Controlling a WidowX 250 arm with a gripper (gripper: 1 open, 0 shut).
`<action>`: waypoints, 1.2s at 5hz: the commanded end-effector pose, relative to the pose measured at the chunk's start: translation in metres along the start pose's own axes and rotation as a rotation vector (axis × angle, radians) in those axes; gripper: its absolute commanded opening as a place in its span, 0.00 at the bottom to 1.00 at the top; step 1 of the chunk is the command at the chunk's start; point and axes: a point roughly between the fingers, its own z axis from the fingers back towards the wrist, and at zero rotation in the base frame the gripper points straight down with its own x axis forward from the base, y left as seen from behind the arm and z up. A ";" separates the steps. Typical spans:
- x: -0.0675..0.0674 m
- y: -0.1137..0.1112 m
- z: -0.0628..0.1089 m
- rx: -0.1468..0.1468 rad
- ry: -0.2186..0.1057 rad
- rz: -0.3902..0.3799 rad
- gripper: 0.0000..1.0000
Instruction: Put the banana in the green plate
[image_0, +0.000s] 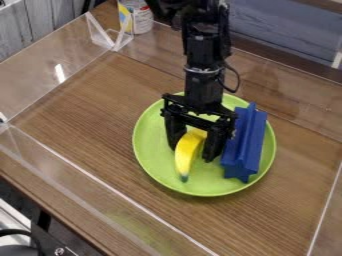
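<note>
The yellow banana (186, 157) lies flat inside the lime-green plate (151, 158), its length running from the plate's middle toward the near rim. My gripper (197, 133) points down just over the banana's far end, open, with one black finger on each side of the fruit and nothing clamped between them. I cannot tell whether the fingertips rest on the plate.
A blue ridged block (245, 140) lies on the right half of the plate, close beside the right finger. Clear plastic walls (54, 75) fence the wooden tabletop (94, 120). A white and yellow bottle (130, 15) stands behind the back wall.
</note>
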 end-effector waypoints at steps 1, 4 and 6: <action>-0.002 -0.004 0.042 -0.010 -0.108 -0.022 1.00; -0.022 0.006 0.118 -0.010 -0.228 -0.040 1.00; -0.015 0.014 0.101 0.001 -0.225 -0.041 1.00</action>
